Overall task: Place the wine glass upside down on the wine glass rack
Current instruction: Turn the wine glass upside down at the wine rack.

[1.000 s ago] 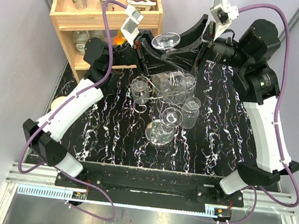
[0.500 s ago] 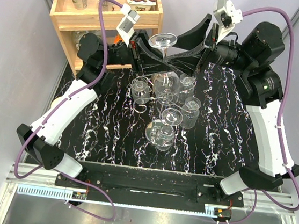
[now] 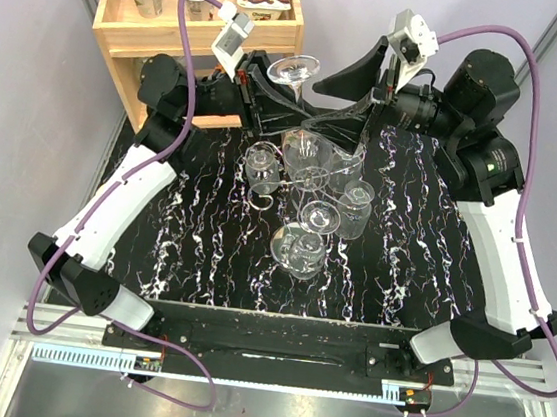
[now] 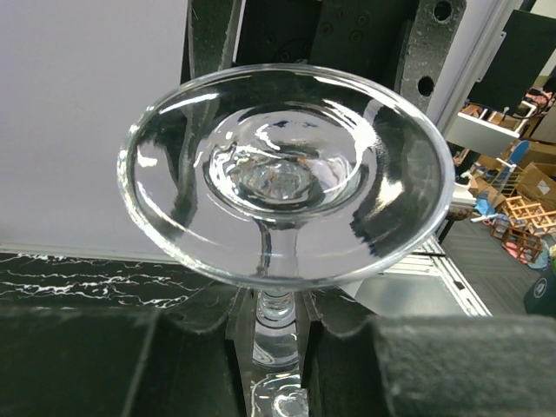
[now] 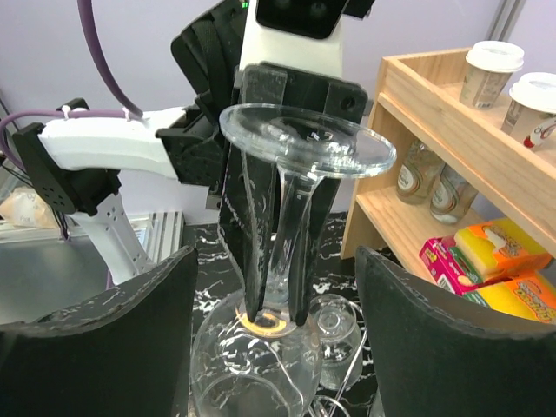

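Observation:
The wine glass [image 3: 294, 68] is upside down, foot up, bowl [image 3: 311, 153] low over the back of the wine glass rack [image 3: 260, 202]. My left gripper [image 3: 288, 104] is shut on its stem [image 4: 275, 261], just above the bowl. In the right wrist view the left fingers [image 5: 259, 217] pinch the stem above the bowl [image 5: 261, 365]. My right gripper [image 5: 276, 347] is open, its pads standing wide on either side of the bowl and apart from it. The rack is a silver wire stand with several other glasses [image 3: 261, 167] hung upside down on it.
A wooden shelf [image 3: 193, 33] stands at the back left with paper cups, bottles and packets; it shows to the right in the right wrist view [image 5: 452, 148]. Hung glasses [image 3: 356, 205] crowd the table's middle. The table top [image 3: 203, 250] is black marble; grey walls close both sides.
My right gripper's jaws have spread wider, away from the bowl. The left arm has carried the glass a little to the left.

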{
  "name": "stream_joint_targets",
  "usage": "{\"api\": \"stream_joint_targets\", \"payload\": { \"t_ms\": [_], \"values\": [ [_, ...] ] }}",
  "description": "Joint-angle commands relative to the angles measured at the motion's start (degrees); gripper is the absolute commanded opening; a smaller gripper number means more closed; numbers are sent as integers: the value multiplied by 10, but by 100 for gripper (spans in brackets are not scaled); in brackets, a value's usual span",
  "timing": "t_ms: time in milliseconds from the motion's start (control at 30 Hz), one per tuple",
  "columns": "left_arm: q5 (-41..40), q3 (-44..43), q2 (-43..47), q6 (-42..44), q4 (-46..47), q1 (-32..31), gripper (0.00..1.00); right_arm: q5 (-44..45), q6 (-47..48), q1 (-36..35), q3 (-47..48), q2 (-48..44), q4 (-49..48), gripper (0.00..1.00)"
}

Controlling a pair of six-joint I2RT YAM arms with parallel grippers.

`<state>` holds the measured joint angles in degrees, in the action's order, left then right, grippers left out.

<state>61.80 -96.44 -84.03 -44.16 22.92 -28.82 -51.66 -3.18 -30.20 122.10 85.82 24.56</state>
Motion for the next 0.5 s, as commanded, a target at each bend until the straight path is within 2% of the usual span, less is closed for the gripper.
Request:
{"api": "stream_joint_targets", "payload": {
  "t_ms": [0, 233, 467],
  "values": [
    [6, -39, 34, 21, 1, 10, 0, 23, 28, 3, -10, -34, 15, 79],
    [17, -84, 41, 100, -123, 30, 0, 69, 90, 3, -17, -52, 44, 79],
    [26, -90, 65, 159, -199, 59, 0, 119, 121, 5, -37, -64, 59, 79]
  ]
}}
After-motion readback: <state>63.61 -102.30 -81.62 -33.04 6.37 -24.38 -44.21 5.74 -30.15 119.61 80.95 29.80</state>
